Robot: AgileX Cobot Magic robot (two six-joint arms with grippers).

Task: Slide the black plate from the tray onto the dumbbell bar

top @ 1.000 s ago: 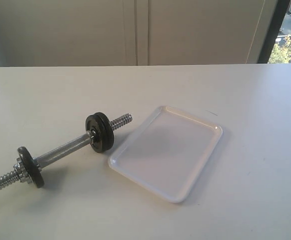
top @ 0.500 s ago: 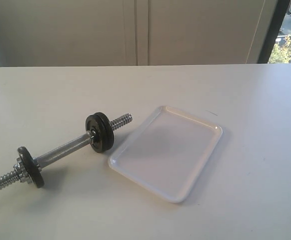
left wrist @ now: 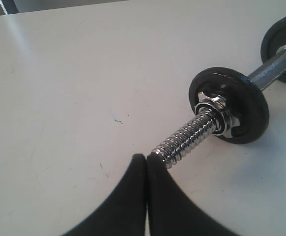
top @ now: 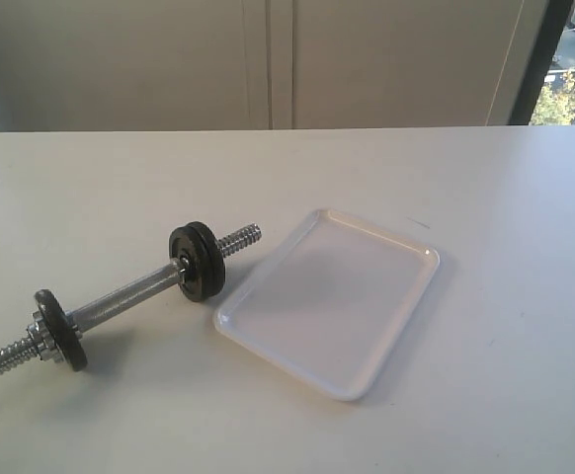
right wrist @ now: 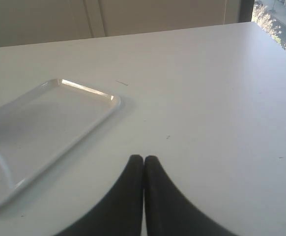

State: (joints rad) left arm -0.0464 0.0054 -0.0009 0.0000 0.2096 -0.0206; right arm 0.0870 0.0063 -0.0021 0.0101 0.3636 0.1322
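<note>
White surface [top: 485, 197] carries the bare tray [top: 339, 308]; beside it the dumbbell bar [top: 129, 294] lies slantwise, the black plate [top: 201, 265] already on its tray-side end. Left end effector [left wrist: 146, 158], nearer the bar, and right end effector [right wrist: 143, 160] are both pinched closed, empty.

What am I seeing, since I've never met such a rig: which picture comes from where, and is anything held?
This is a robot with two arms, each ending in a gripper. The wide picture comes from a camera off the arms: a white table holds a dumbbell bar carrying dark weight discs, beside an empty white tray. The other two come from wrist cameras. The left gripper, shut, is close to the bar's threaded end; the right gripper, shut, is near the tray. Neither holds anything.
</note>
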